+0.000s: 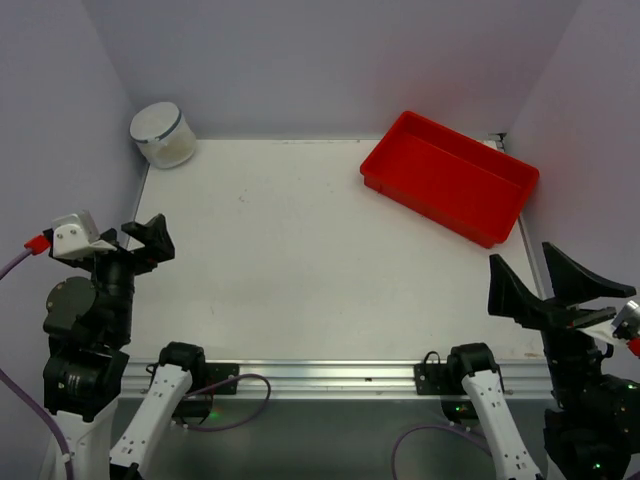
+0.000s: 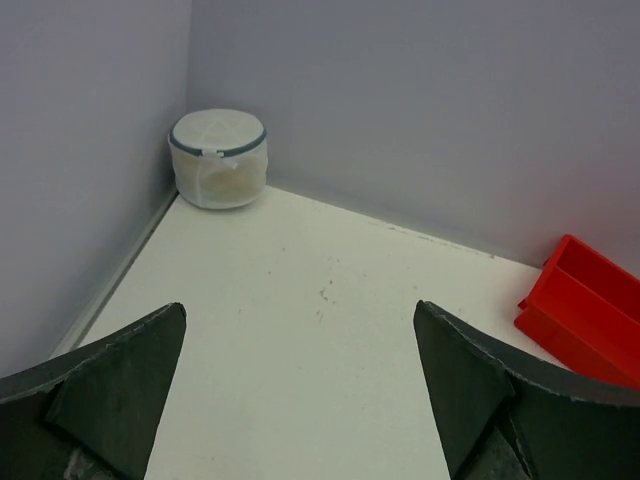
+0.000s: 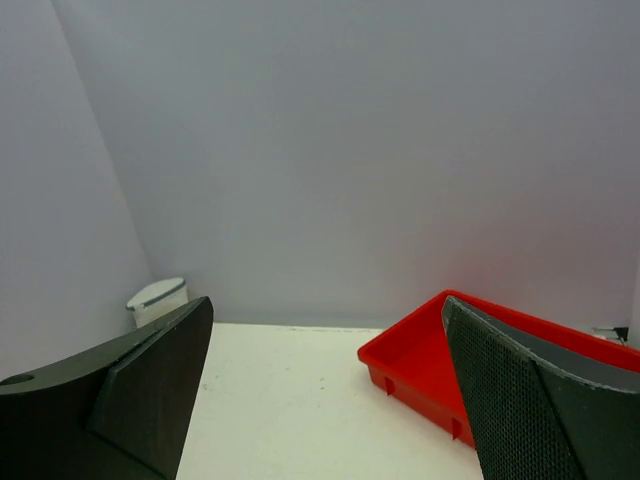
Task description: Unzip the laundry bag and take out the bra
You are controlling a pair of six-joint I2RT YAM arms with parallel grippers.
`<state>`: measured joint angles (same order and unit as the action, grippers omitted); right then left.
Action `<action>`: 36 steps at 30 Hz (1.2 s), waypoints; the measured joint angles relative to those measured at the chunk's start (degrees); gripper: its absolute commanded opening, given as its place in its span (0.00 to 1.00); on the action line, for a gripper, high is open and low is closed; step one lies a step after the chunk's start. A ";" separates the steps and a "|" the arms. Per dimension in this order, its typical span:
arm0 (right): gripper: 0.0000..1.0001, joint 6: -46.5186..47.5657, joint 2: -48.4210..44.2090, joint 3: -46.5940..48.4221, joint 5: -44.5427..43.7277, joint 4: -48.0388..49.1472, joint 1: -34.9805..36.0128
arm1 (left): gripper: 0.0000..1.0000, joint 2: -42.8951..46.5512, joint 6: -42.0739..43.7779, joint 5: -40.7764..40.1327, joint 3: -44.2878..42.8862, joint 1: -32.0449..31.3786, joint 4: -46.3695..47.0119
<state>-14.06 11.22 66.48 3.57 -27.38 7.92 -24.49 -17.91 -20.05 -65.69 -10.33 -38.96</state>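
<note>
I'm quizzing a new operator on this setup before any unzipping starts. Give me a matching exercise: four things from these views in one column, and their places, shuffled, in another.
Column A
1. laundry bag
2. red tray
3. left gripper
4. right gripper

Column B
a. far right part of the table
b. near right edge, open, holding nothing
c. far left corner
d. near left edge, open, holding nothing

Pairs: 1-c, 2-a, 3-d, 4-b

Left arm and right arm sit folded near their bases; left fingers spread wide; right fingers likewise.
</note>
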 measured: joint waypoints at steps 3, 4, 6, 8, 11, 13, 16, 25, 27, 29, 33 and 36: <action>0.99 -0.57 0.09 -1.64 0.13 0.00 0.00 | 1.00 -0.35 -0.52 0.92 3.13 0.00 0.22; 0.99 -0.94 0.26 -2.36 0.33 0.02 0.02 | 1.00 -0.83 -0.66 1.38 4.52 0.00 0.26; 0.99 -1.64 1.07 -3.67 0.66 -0.15 0.00 | 1.00 -2.58 -1.14 2.32 7.32 -0.02 0.35; 0.99 -2.34 2.56 -4.42 0.81 -0.72 0.02 | 1.00 -5.46 -1.95 3.32 10.01 -0.02 1.03; 0.99 -3.28 5.18 -5.27 1.57 -1.44 0.00 | 1.00 -10.97 -3.41 4.28 13.11 -0.02 2.49; 0.99 -3.67 6.36 -5.99 2.45 -1.79 0.02 | 1.00 -15.85 -4.66 4.70 13.81 0.00 4.42; 0.99 -4.55 7.58 -7.08 4.00 -2.21 0.02 | 1.00 -24.00 -6.75 4.85 13.46 0.15 8.76; 0.99 -5.35 9.44 -8.15 7.30 -2.10 3.10 | 1.00 -51.49 -17.09 4.52 1.20 11.50 26.47; 0.99 -5.20 9.79 -8.90 7.89 -2.10 3.80 | 1.00 -56.54 -20.61 4.11 -0.83 14.16 30.88; 0.99 -5.18 9.90 -10.14 8.63 -1.73 4.13 | 1.00 -61.72 -24.15 3.50 -3.39 16.41 34.62; 0.99 -4.81 9.86 -13.94 11.26 -0.46 4.17 | 1.00 -72.78 -29.62 2.03 -8.48 19.37 42.73; 0.99 -4.61 9.88 -16.57 13.20 0.39 4.17 | 1.00 -80.30 -31.65 0.22 -12.02 20.24 47.60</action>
<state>-18.68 21.10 49.91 16.78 -26.98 12.10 -104.79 -49.56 -19.84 -77.71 9.91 8.64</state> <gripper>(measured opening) 0.986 0.997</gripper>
